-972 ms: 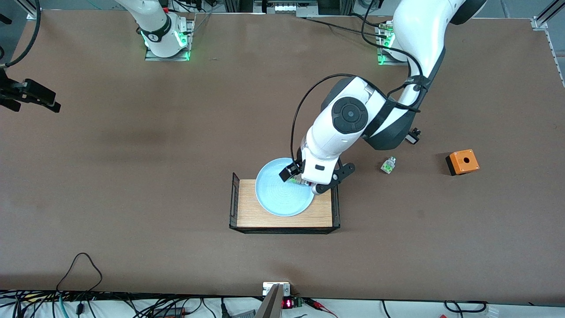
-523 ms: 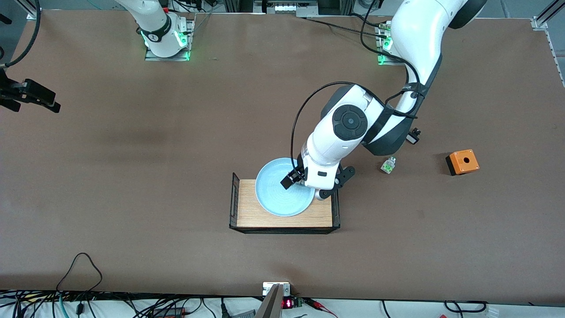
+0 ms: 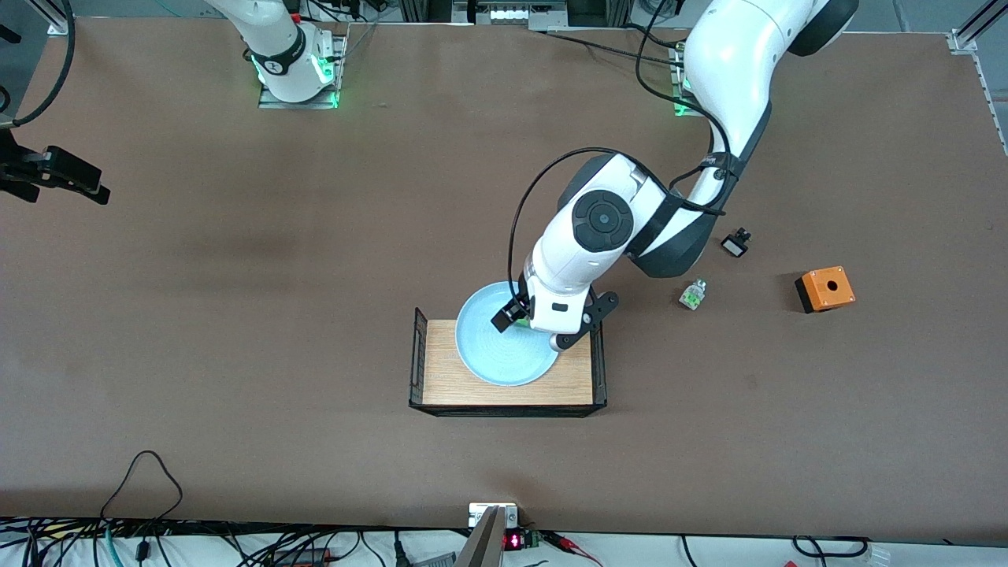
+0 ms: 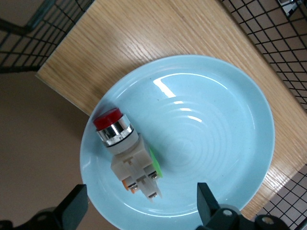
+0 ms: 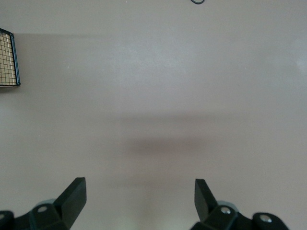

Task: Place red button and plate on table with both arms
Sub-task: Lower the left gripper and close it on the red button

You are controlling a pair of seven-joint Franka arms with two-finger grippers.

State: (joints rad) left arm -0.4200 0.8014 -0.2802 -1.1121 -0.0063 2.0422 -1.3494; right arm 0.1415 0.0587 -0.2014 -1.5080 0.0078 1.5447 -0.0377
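The pale blue plate (image 3: pixel 504 358) rests on a light-wood rack (image 3: pixel 441 382), partly over the rack's edge nearer the robots. In the left wrist view the red button (image 4: pixel 127 153) lies on its side in the plate (image 4: pixel 216 143). My left gripper (image 3: pixel 539 327) hangs open well above the plate, its fingers still high above the button. In the front view the button is hidden under the left hand. My right gripper (image 3: pixel 55 177) waits open and empty over the bare table (image 3: pixel 236 354) at the right arm's end (image 5: pixel 139 191).
The rack has black wire sides (image 4: pixel 268 43). A white-green piece (image 3: pixel 692 294), a small black part (image 3: pixel 734 242) and an orange box with a hole (image 3: pixel 824 288) lie on the table toward the left arm's end. A rack corner shows in the right wrist view (image 5: pixel 9 57).
My left arm has shifted its hand a little toward the right arm's end over the plate. The plate and the right arm have barely moved.
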